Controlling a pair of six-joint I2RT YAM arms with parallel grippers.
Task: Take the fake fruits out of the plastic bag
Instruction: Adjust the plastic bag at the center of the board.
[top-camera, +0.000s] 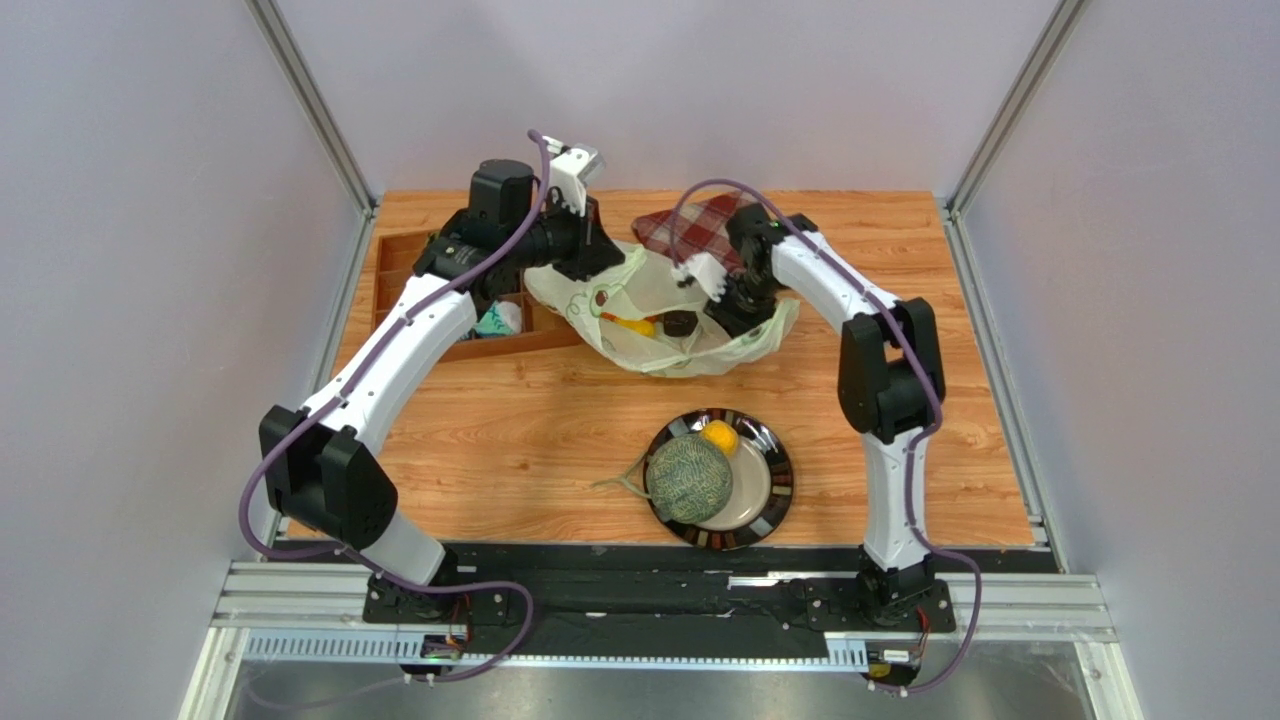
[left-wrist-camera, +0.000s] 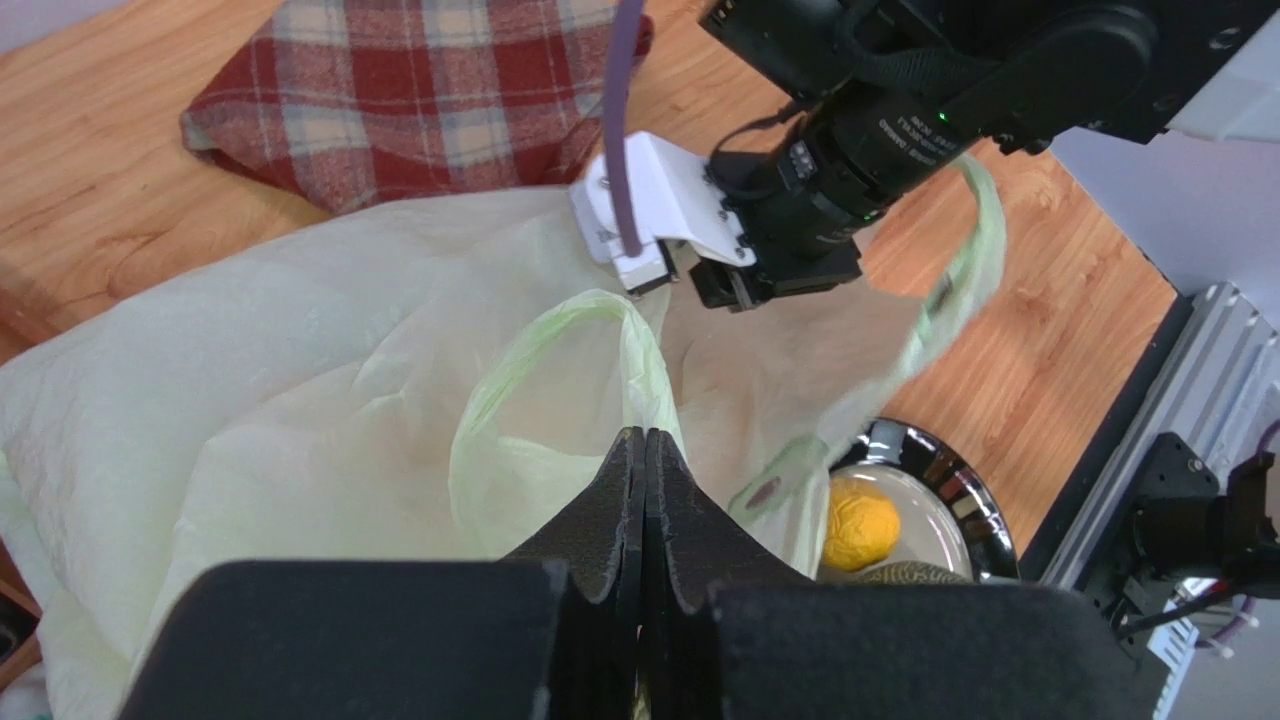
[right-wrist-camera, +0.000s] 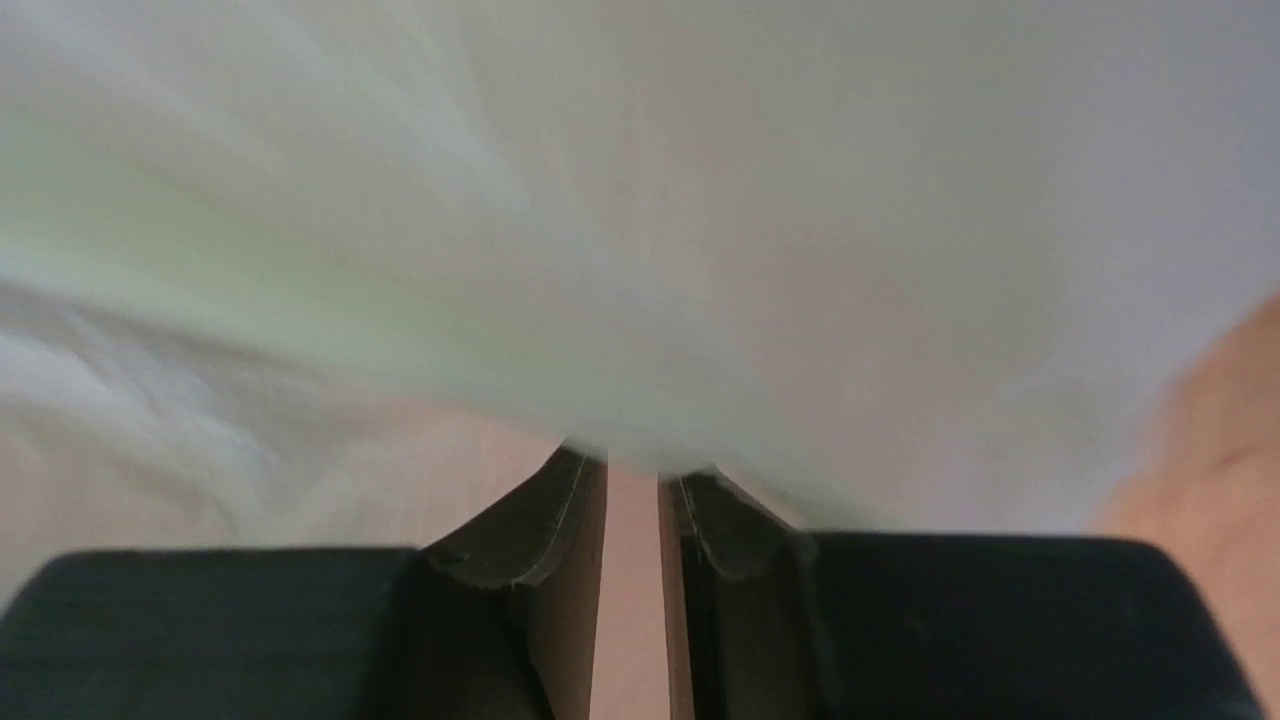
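The plastic bag (top-camera: 661, 333) lies crumpled at the middle back of the table, its mouth open. My left gripper (top-camera: 583, 267) is at the bag's left rim, and in the left wrist view its jaws (left-wrist-camera: 646, 438) are shut on the looped handle (left-wrist-camera: 549, 383). My right gripper (top-camera: 703, 312) reaches into the bag from the right. In the right wrist view it (right-wrist-camera: 633, 477) shows a narrow gap, and blurred bag film (right-wrist-camera: 646, 225) covers its tips. A yellow fake fruit (top-camera: 637, 324) shows inside the bag. The netted melon (top-camera: 688, 477) and the yellow citrus (top-camera: 721, 437) rest on the plate (top-camera: 772, 483).
A red plaid cloth (top-camera: 684, 225) lies behind the bag, under my right arm. A shallow wooden tray (top-camera: 394, 282) holding a small item sits at the left back, beneath my left arm. The plate stands near the front, right of centre.
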